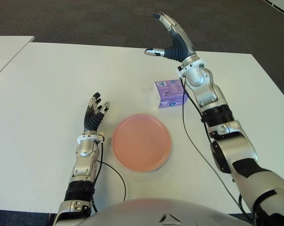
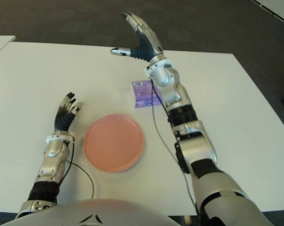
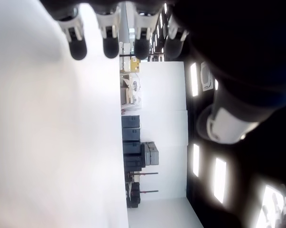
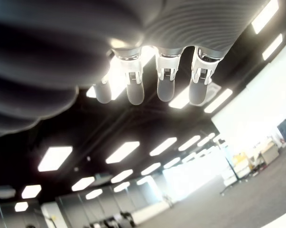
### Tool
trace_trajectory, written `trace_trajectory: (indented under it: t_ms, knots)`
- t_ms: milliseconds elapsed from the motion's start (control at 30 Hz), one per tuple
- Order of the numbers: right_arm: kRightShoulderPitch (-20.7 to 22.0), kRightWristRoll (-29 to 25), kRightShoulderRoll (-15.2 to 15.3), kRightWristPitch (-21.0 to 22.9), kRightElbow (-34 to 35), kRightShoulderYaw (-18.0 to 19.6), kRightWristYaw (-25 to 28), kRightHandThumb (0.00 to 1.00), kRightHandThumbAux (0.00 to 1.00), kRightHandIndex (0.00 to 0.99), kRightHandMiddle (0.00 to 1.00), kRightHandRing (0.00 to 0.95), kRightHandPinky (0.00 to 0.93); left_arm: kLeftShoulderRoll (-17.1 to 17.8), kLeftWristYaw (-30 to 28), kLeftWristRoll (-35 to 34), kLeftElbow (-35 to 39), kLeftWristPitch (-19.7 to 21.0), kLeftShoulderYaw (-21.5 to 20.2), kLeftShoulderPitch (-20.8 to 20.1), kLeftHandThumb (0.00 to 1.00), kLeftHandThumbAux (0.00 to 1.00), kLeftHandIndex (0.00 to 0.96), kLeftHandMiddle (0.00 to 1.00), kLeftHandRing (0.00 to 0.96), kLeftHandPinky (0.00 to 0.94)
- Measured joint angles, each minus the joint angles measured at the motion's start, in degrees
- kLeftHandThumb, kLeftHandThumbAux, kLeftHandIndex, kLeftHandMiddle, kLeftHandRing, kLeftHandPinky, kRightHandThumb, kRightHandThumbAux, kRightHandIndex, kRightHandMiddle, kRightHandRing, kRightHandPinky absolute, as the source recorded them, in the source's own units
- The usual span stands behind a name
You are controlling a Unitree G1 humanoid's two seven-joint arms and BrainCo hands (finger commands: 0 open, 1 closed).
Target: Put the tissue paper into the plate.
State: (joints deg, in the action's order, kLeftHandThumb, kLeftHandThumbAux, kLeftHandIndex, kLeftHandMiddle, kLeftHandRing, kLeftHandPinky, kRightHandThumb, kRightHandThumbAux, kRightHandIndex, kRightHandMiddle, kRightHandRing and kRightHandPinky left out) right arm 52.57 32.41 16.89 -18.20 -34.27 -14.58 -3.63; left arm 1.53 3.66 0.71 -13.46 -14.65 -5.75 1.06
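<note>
Around the middle of the white table, the left hand shows just left of the pink plate, fingers relaxed and apart, holding nothing. The plate holds nothing. Beyond it, the purple tissue paper pack sits on the table, beneath the right forearm. The right hand is raised above and past the pack, fingers spread, thumb out, empty.

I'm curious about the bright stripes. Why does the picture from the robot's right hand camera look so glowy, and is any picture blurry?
In the right wrist view, the camera points up past the right hand's fingers at ceiling lights, so they glare. In the left wrist view, the left hand's fingers look soft and the table is washed out white. In the left eye view, the plate and tissue pack look clear.
</note>
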Motion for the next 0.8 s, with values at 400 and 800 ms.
trace_trajectory:
  t_ms: [400,800]
  knots:
    - [11.8,16.3,4.0,-10.8,-28.6,-18.3,-0.1,0.462,0.161,0.000,0.000,0.000,0.000,-0.1,0.0,0.0,0.0,-0.2,0.0,0.4,0.000,0.585,0.000,0.000,0.000,0.000]
    - [17.3,21.7,5.5,-8.7,-41.0,-25.7,1.6,0.492,0.164,0.000,0.000,0.000,0.000,-0.1,0.0,-0.1,0.2,-0.5,0.0,1.6,0.000,0.600,0.000,0.000,0.000,0.000]
